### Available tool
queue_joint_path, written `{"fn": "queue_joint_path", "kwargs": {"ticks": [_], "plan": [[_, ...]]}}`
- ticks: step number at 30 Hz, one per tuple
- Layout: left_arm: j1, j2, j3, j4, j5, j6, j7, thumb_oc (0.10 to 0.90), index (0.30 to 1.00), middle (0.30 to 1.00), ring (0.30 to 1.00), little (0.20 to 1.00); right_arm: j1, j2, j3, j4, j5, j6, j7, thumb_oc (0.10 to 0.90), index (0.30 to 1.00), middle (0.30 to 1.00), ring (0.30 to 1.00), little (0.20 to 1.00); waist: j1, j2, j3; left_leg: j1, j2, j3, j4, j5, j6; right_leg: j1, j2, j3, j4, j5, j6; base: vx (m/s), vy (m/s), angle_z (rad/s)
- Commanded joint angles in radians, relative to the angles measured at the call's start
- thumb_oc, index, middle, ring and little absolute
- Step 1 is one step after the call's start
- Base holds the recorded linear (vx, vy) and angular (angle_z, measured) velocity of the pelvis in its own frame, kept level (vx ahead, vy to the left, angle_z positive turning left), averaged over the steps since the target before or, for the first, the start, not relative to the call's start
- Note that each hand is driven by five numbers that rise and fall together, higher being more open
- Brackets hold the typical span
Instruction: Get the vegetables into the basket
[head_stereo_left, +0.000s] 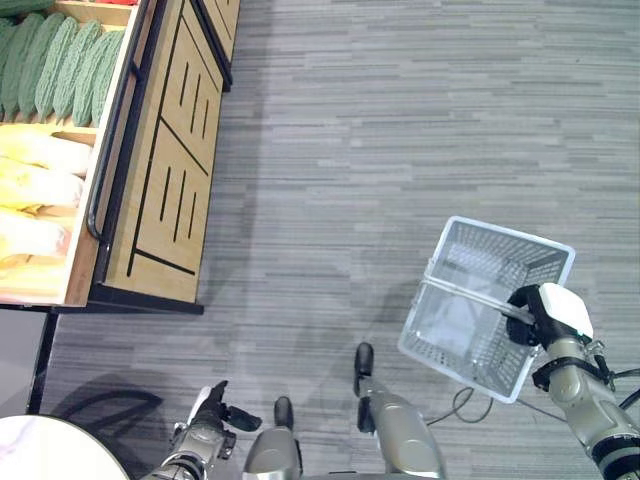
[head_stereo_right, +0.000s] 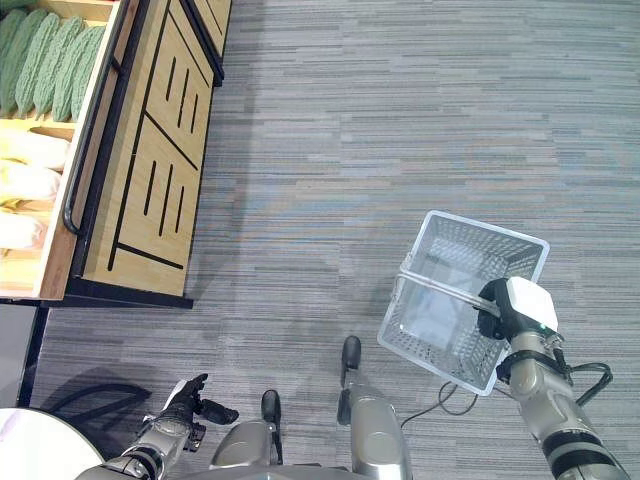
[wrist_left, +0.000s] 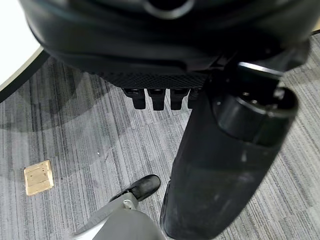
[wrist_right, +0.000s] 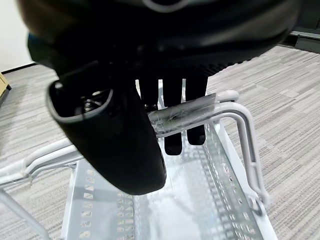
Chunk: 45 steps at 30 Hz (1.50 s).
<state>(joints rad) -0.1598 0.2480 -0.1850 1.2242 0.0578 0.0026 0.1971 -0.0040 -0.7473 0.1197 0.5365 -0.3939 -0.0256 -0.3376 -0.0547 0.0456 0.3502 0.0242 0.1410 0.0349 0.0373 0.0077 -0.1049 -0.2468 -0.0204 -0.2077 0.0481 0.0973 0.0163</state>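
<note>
A white plastic basket (head_stereo_left: 500, 235) hangs empty over the grey floor at the right. My right hand (head_stereo_left: 545, 315) is shut on its handle (wrist_right: 185, 112), with the fingers (wrist_right: 172, 137) curled over the bar. Green bumpy vegetables (head_stereo_left: 60, 65) lie in a wooden shelf bin at the far left. Pale yellow vegetables (head_stereo_left: 35, 190) lie in the bin nearer to me. My left hand (head_stereo_left: 208, 415) hangs low at the lower left, open and holding nothing, far from the shelf; its thumb (wrist_left: 225, 165) stands out over the floor.
The wooden display stand (head_stereo_left: 160, 180) has a black rail (head_stereo_left: 105, 160) along its front edge. A white round tabletop (head_stereo_left: 40, 450) sits at the lower left corner. A small brass-coloured plate is set in the carpet below my left hand.
</note>
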Motion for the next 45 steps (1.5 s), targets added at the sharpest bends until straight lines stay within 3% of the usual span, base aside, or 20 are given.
{"fn": "queue_joint_path", "kwargs": {"ticks": [1,7,8,13,15,16,18,23,26,31,36,45], "plan": [[0.026,0.065,-0.005,0.025,-0.007,0.016,0.040,0.900,1.000,1.000,1.000,1.000,0.033,-0.046,-0.061,-0.106,0.016,-0.042,-0.074,0.400,0.300,0.300,0.300,0.300,0.002,-0.039,-0.085,0.016,-0.050,-0.010,0.058,0.008,0.016,-0.072,-0.038,0.070,0.117,-0.045,0.096,0.14,-0.172,0.15],[0.012,0.065,0.002,0.011,-0.036,0.015,0.061,0.900,1.000,1.000,1.000,1.000,0.078,-0.039,-0.079,-0.095,0.033,-0.050,-0.096,0.400,0.300,0.300,0.300,0.300,0.004,-0.052,-0.074,-0.053,-0.020,0.002,0.175,0.070,-0.008,-0.029,-0.036,0.025,0.112,-0.092,0.064,0.06,-0.139,0.34],[-0.003,0.062,-0.009,0.005,-0.050,0.013,0.069,0.900,1.000,1.000,1.000,1.000,0.093,-0.036,-0.090,-0.091,0.037,-0.043,-0.108,0.400,0.300,0.300,0.300,0.300,0.016,-0.061,-0.050,-0.116,-0.021,0.011,0.196,0.091,-0.002,-0.004,-0.047,0.008,0.112,-0.105,0.061,0.02,-0.094,0.48],[-0.021,0.056,-0.030,-0.004,-0.054,0.011,0.085,0.900,1.000,1.000,1.000,1.000,0.126,-0.028,-0.128,-0.097,0.047,-0.035,-0.136,0.400,0.300,0.300,0.300,0.300,0.026,-0.073,-0.027,-0.273,-0.006,0.045,0.110,0.061,0.013,0.049,-0.093,-0.017,0.118,-0.147,0.073,0.11,0.009,0.58],[-0.014,0.061,-0.030,-0.004,-0.050,0.010,0.089,0.900,1.000,1.000,1.000,1.000,0.124,-0.023,-0.127,-0.078,0.045,-0.033,-0.149,0.400,0.300,0.300,0.300,0.300,0.041,-0.064,-0.028,-0.337,0.027,0.054,0.048,0.155,-0.007,0.086,-0.084,-0.007,0.111,-0.163,0.077,0.19,0.110,0.33],[-0.013,0.061,-0.030,-0.005,-0.050,0.010,0.089,0.900,1.000,1.000,1.000,1.000,0.124,-0.023,-0.126,-0.078,0.046,-0.033,-0.150,0.400,0.300,0.300,0.300,0.300,0.042,-0.067,-0.025,-0.329,0.026,0.056,0.043,0.156,-0.009,0.089,-0.086,-0.005,0.114,-0.168,0.077,0.25,0.145,0.06],[0.000,0.073,-0.026,-0.003,-0.048,0.011,0.091,0.900,1.000,1.000,1.000,1.000,0.113,-0.017,-0.106,-0.059,0.045,-0.029,-0.148,0.400,0.300,0.300,0.300,0.300,0.070,-0.064,-0.033,-0.355,0.042,0.052,-0.008,0.212,-0.026,0.140,-0.074,0.027,0.098,-0.177,0.080,0.30,0.191,-0.15],[0.016,0.066,-0.017,0.015,-0.036,0.018,0.084,0.900,1.000,1.000,1.000,1.000,0.123,0.005,-0.097,-0.058,0.025,-0.019,-0.130,0.400,0.300,0.300,0.300,0.300,0.070,-0.074,-0.052,-0.302,0.017,0.114,-0.025,0.182,-0.005,0.170,-0.102,0.047,0.091,-0.177,0.105,0.19,0.190,-0.58],[0.024,0.074,-0.027,0.002,-0.016,0.009,0.080,0.900,1.000,1.000,1.000,1.000,0.061,0.022,-0.072,-0.025,0.029,-0.013,-0.141,0.400,0.300,0.300,0.300,0.300,0.075,-0.103,-0.053,-0.291,-0.018,0.144,0.029,0.118,0.030,0.165,-0.143,0.090,0.085,-0.139,0.141,0.15,0.260,-0.30],[0.016,0.094,-0.018,-0.005,-0.031,0.004,0.088,0.900,1.000,1.000,1.000,1.000,-0.003,0.039,-0.035,-0.001,0.028,-0.014,-0.149,0.400,0.300,0.300,0.300,0.300,0.079,-0.119,-0.054,-0.288,-0.042,0.173,0.044,0.081,0.058,0.140,-0.168,0.109,0.103,-0.085,0.165,0.08,0.162,-0.20],[0.007,0.106,-0.010,-0.002,-0.038,-0.004,0.091,0.900,1.000,1.000,1.000,1.000,-0.040,0.055,-0.011,0.011,0.025,-0.015,-0.153,0.400,0.300,0.300,0.300,0.300,0.084,-0.121,-0.061,-0.277,-0.070,0.183,0.022,0.065,0.078,0.125,-0.185,0.111,0.104,-0.010,0.190,0.07,0.127,0.05],[0.021,0.089,-0.034,-0.001,-0.011,-0.005,0.077,0.900,1.000,1.000,1.000,1.000,-0.059,0.061,-0.009,0.026,0.009,-0.005,-0.161,0.400,0.300,0.300,0.300,0.300,0.080,-0.114,-0.073,-0.238,-0.092,0.184,-0.021,0.061,0.088,0.130,-0.199,0.106,0.114,0.021,0.207,0.03,0.053,-0.04]]}}
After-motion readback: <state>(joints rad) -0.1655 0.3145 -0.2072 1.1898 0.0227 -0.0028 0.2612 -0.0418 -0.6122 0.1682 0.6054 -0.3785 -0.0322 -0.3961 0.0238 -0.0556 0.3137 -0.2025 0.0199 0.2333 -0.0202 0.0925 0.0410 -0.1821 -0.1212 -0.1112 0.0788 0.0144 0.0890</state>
